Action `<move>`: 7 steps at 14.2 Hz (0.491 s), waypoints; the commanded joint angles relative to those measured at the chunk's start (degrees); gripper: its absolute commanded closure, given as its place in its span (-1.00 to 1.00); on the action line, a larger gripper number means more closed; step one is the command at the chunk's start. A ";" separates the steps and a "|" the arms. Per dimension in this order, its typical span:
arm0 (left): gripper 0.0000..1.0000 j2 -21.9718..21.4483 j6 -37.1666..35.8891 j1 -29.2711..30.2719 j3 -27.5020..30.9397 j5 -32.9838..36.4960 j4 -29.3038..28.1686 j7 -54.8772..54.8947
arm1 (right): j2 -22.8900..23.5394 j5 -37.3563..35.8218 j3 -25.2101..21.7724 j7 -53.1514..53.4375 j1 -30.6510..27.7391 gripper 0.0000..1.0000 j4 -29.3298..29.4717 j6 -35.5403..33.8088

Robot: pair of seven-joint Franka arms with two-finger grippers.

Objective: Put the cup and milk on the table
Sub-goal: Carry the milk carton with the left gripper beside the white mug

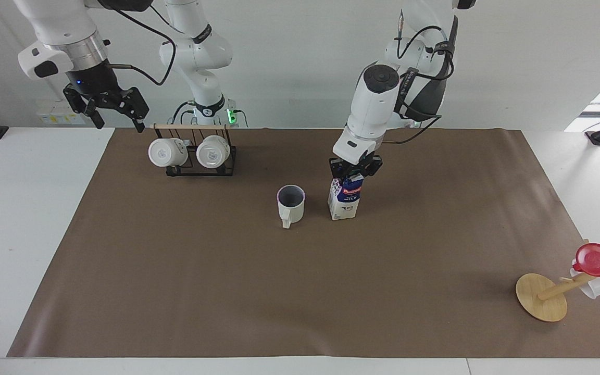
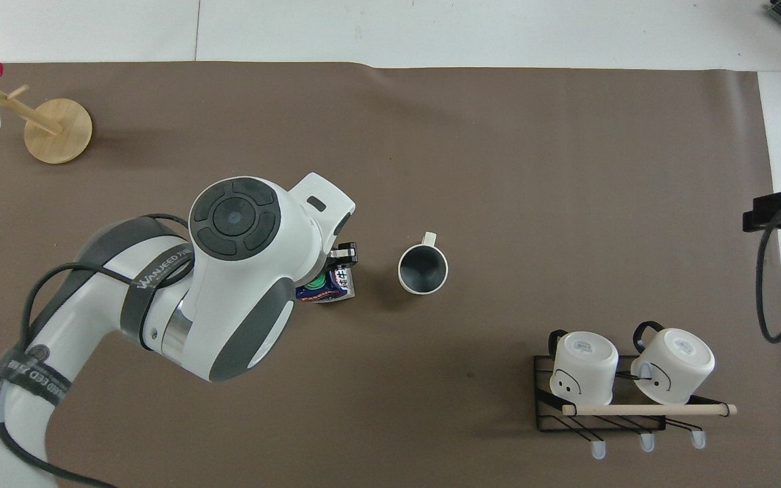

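The milk [image 1: 346, 195] stands upright on the brown paper [image 1: 300, 291] of the table [image 1: 24, 219], near the middle, just beside the cup [image 1: 290, 205] and toward the left arm's end from it. The left gripper [image 1: 354, 169] is on the top of the carton, and its fingers are half open around it. In the overhead view the arm covers most of the carton; only the green cap and a part of the blue top show.

The cup stands upright and free on the paper, its dark inside up, its handle turned away from the robots. It does not touch the carton.

Nearer to the robots, toward the right arm's end, a black wire rack [image 1: 201, 166] holds two white mugs [image 1: 167, 152] on their sides. The right gripper [image 1: 115, 107] waits in the air over the table's edge beside this rack, its fingers spread wide and holding nothing.

Farthest from the robots, at the left arm's end, a round wooden stand [image 1: 541, 297] carries a red-topped cup [image 1: 599, 260].
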 commanded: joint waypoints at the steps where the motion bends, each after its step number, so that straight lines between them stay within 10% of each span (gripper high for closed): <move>1: -0.30 0.18 -0.77 -1.13 0.93 0.29 0.96 -0.68 | 0.12 0.14 0.13 -0.93 0.47 -1.00 0.14 -0.79; 4: -0.43 0.18 -0.95 -1.13 0.93 0.29 0.96 -0.68 | 0.29 -0.73 0.22 -1.19 0.56 -1.00 0.22 -0.45; 7: -1.00 -0.17 -1.91 -1.22 0.93 0.29 1.31 -0.68 | 0.73 -1.00 0.22 -1.46 0.47 -1.00 1.10 -2.11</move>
